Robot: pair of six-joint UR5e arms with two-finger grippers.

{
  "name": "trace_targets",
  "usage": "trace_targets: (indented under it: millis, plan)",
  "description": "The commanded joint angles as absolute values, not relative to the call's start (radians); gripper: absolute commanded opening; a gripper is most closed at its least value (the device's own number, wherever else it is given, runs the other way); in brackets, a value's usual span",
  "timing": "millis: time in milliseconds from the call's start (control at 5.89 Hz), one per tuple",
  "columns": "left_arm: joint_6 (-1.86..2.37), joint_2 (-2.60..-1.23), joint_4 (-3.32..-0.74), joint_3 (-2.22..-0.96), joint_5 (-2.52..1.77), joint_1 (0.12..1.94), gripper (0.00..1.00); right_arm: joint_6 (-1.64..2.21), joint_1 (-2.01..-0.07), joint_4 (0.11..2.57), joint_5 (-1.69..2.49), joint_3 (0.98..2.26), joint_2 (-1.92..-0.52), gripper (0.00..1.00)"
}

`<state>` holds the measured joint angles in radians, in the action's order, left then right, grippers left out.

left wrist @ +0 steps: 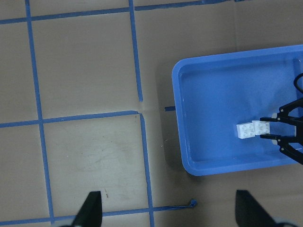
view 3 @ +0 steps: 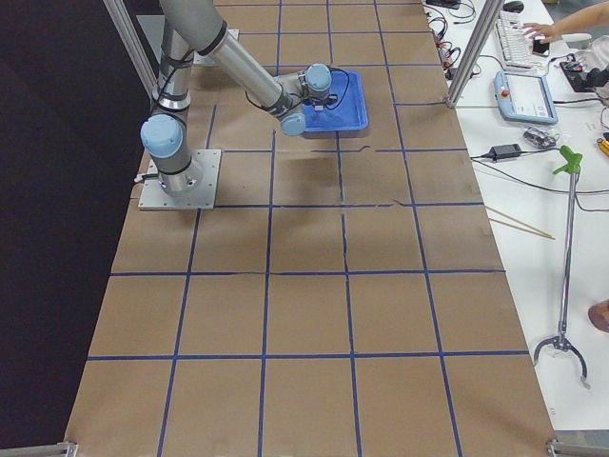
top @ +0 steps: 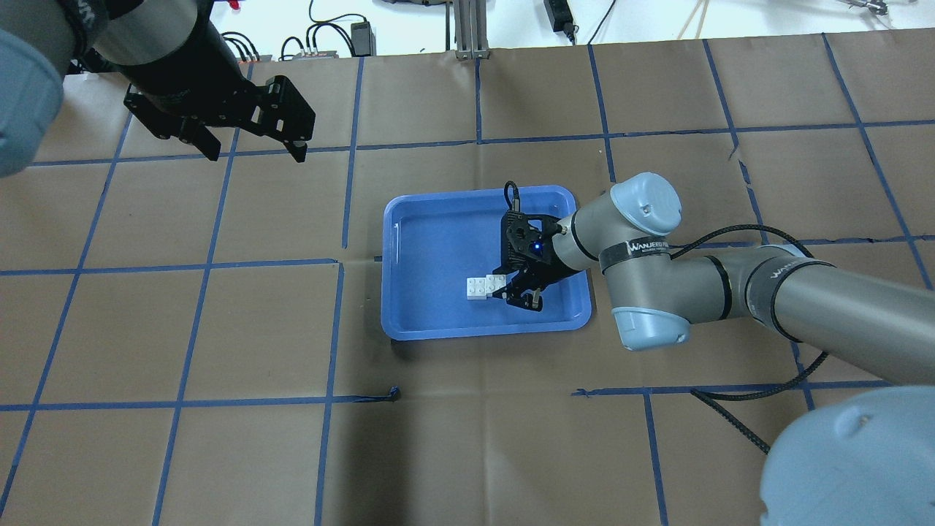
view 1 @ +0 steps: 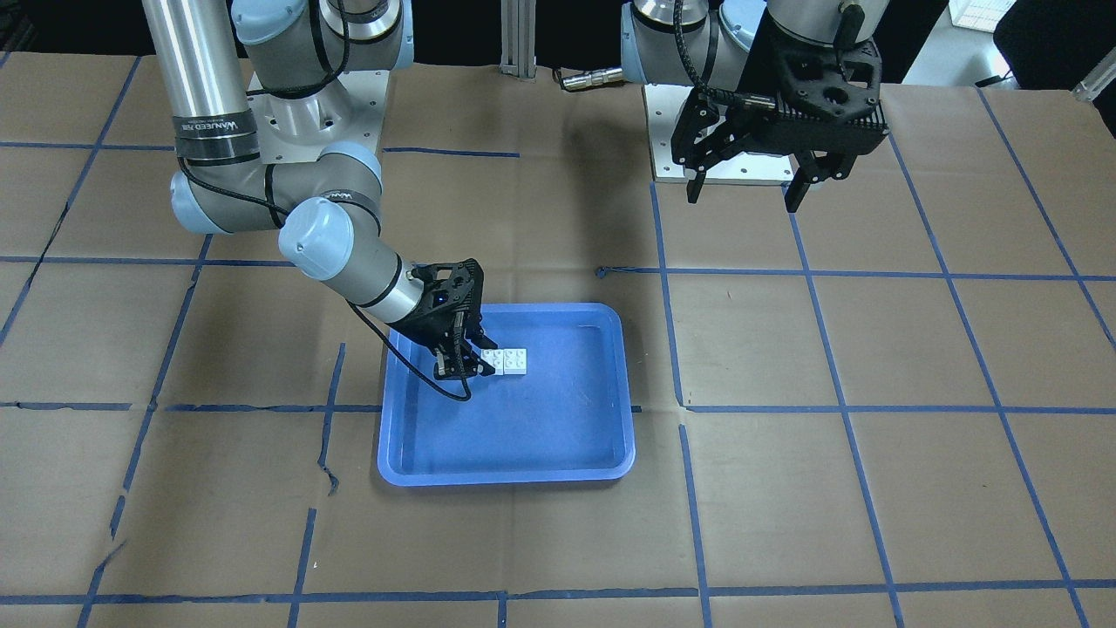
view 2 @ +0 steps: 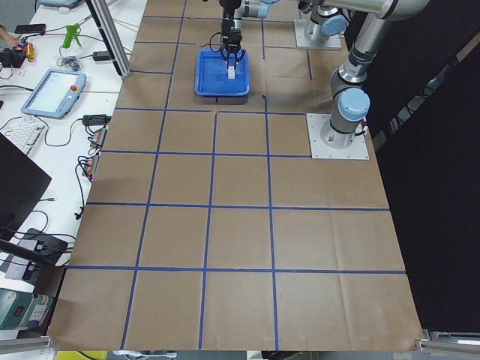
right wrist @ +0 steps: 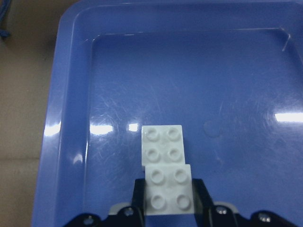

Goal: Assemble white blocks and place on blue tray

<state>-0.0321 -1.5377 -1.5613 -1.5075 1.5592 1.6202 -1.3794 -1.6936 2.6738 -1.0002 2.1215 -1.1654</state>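
White blocks, joined with an offset, lay within the blue tray, the right gripper clamped on the one nearer its wrist. The left gripper hung with fingers spread, well apart, over the brown-papered table gridded with blue tape. Beside the table, a white bench carried a teach pendant.

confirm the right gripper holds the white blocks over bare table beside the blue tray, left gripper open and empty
Not beside it: the right gripper holds the white blocks inside the blue tray, with tray floor all around them in the right wrist view. The left gripper is open and empty.
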Motion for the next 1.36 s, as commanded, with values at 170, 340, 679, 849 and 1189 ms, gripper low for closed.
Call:
trace_targets:
  millis: [170,340,679,849,1189]
  plan:
    - [-0.029,-1.546,-1.56,-1.508,1.554,1.626,0.99,-1.378,-1.695,2.674,-1.002,2.121,-1.164,0.27]
    - [-0.029,-1.546,-1.563,-1.508,1.554,1.629,0.99,-1.378,-1.695,2.672,-1.003,2.123,-1.164,0.27]
    - [-0.031,-1.534,-1.569,-1.499,1.558,1.631,0.99,-1.376,-1.697,2.669,-1.002,2.123,-1.164,0.28]
    - [-0.029,-1.534,-1.572,-1.5,1.554,1.632,0.99,-1.376,-1.697,2.671,-1.002,2.123,-1.164,0.28]
    - [-0.029,-1.531,-1.572,-1.499,1.558,1.632,0.99,-1.376,-1.697,2.669,-1.003,2.123,-1.16,0.32]
